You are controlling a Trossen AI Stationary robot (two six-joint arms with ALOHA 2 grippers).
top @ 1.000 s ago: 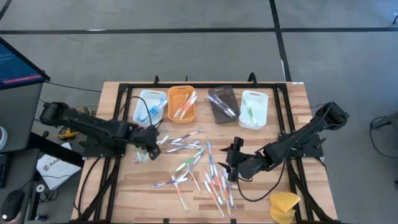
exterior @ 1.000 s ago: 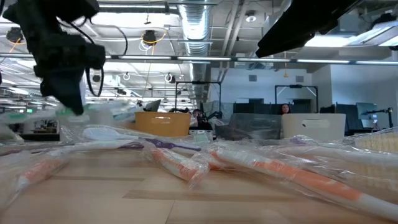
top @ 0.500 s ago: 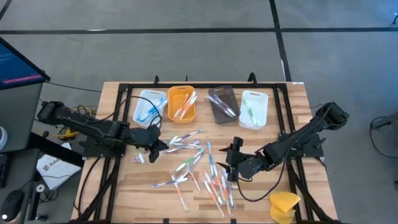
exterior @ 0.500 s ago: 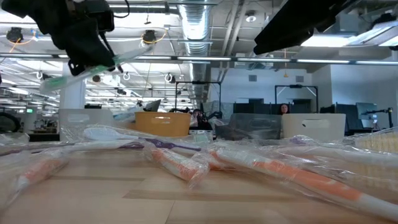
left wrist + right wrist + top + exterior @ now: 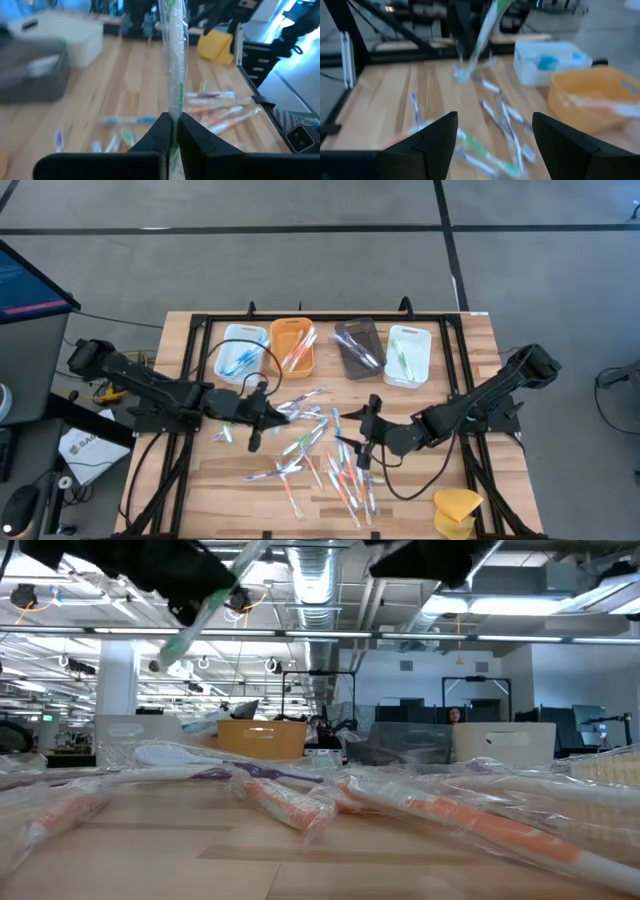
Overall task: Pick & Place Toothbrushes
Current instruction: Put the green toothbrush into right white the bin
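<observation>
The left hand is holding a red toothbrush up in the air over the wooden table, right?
Not quite: the thin plastic-wrapped toothbrush in the left hand is green, not red. The left wrist view shows its green handle pinched between the dark fingers, lifted above the wooden table; the low view shows it raised too.

Dark fingers (image 5: 162,131) pinch a green-and-clear toothbrush (image 5: 173,60); trays run white (image 5: 239,351), orange (image 5: 291,347), brown (image 5: 358,346), white (image 5: 407,354).
</observation>
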